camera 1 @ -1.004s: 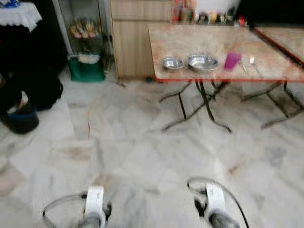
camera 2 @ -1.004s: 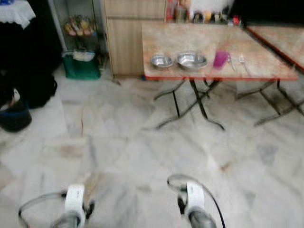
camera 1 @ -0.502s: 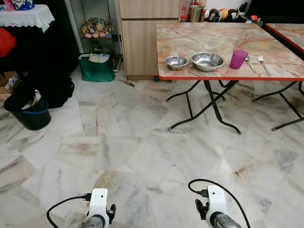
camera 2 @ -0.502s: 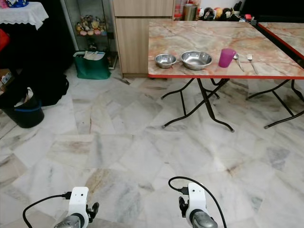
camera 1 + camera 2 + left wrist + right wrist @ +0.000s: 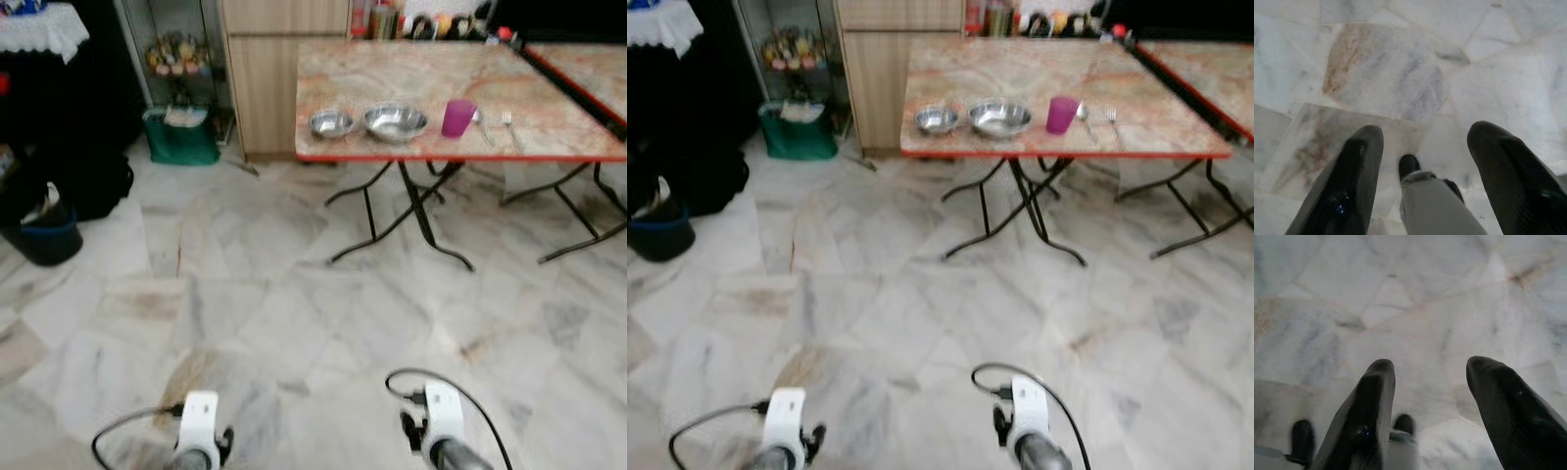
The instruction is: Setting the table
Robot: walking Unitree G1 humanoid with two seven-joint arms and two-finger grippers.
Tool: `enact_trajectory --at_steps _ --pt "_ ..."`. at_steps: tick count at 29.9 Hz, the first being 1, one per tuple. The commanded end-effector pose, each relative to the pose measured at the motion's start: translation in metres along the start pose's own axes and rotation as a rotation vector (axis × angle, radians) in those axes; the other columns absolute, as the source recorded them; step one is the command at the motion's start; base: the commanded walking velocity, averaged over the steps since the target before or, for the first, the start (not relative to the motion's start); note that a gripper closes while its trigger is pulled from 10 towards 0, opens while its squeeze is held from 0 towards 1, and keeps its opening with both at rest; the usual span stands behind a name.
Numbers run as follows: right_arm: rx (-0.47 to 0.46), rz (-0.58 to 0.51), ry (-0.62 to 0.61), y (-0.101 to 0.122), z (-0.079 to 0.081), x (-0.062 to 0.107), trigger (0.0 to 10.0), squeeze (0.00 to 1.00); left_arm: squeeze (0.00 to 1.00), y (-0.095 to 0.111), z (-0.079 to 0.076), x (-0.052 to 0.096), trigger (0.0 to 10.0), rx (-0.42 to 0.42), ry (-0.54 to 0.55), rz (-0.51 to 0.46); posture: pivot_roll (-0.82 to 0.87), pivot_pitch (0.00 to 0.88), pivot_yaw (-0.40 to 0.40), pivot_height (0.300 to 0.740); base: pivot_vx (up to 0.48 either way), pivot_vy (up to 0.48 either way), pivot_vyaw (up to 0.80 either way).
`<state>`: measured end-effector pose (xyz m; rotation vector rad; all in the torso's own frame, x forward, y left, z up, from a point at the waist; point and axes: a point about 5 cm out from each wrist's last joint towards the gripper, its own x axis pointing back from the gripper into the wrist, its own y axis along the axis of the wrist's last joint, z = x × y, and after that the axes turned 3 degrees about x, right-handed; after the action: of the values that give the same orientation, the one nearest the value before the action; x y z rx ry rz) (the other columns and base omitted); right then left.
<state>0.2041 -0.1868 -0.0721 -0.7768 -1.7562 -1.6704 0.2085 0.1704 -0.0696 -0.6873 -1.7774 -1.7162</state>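
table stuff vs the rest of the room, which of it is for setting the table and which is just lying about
For the job:
small bowl
big bowl
purple cup
fork
spoon
table

Lying about:
green bag
dark bucket
wooden cabinet
glass shelf with toys

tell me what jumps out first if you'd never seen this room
The marble-topped folding table with its red edge stands out, carrying a small steel bowl, a larger steel bowl, a purple cup and cutlery in a row near its front edge. A wide stretch of pale marble floor separates it from the robot.
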Motion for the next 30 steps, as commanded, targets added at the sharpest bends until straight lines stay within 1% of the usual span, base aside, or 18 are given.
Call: enact_trajectory --at_steps 1,8,11,13,15,16,21,30 --pt "0.005 -0.010 0.005 0.0041 0.0017 -0.0010 10.0 0.00 0.00 -0.0040 -0.0002 0.0009 10.0 -0.003 -0.002 0.015 0.06 0.067 -0.041 0.715 0.000 -0.262 0.00" --pt "0.004 -0.012 0.005 0.0045 0.0018 -0.0011 10.0 0.00 0.00 -0.0036 -0.0002 0.0008 10.0 -0.004 -0.002 0.013 0.07 0.068 -0.039 0.715 0.000 -0.261 0.00" --pt "0.001 -0.012 0.006 0.0045 0.0020 -0.0011 10.0 0.00 0.00 -0.0033 0.0008 0.0008 10.0 -0.005 0.010 0.012 0.07 0.069 -0.041 0.715 0.000 0.000 0.00" --pt "0.004 -0.010 0.009 0.0043 0.0023 -0.0011 10.0 0.00 0.00 -0.0031 0.0023 0.0010 10.0 0.011 0.020 0.004 0.07 0.070 -0.043 0.715 0.000 0.000 0.00" --pt "0.005 -0.010 0.010 0.0042 0.0024 -0.0011 10.0 0.00 0.00 -0.0034 0.0026 0.0011 10.0 0.007 0.021 0.006 0.07 0.070 -0.043 0.715 0.000 0.000 0.00" --pt "0.005 -0.011 0.011 0.0047 0.0028 -0.0012 10.0 0.00 0.00 -0.0029 0.0027 0.0013 10.0 0.026 0.019 -0.003 0.07 0.071 -0.041 0.715 0.000 0.000 0.00" --pt "0.003 -0.015 0.010 0.0058 0.0028 -0.0014 10.0 0.00 0.00 -0.0031 0.0024 0.0011 10.0 0.035 0.013 0.004 0.07 0.070 -0.044 0.715 0.000 0.000 0.00" --pt "0.001 -0.017 0.008 0.0071 0.0026 -0.0017 10.0 0.00 0.00 -0.0018 0.0024 0.0005 10.0 0.039 0.014 0.005 0.07 0.066 -0.044 0.715 0.316 0.000 0.00"
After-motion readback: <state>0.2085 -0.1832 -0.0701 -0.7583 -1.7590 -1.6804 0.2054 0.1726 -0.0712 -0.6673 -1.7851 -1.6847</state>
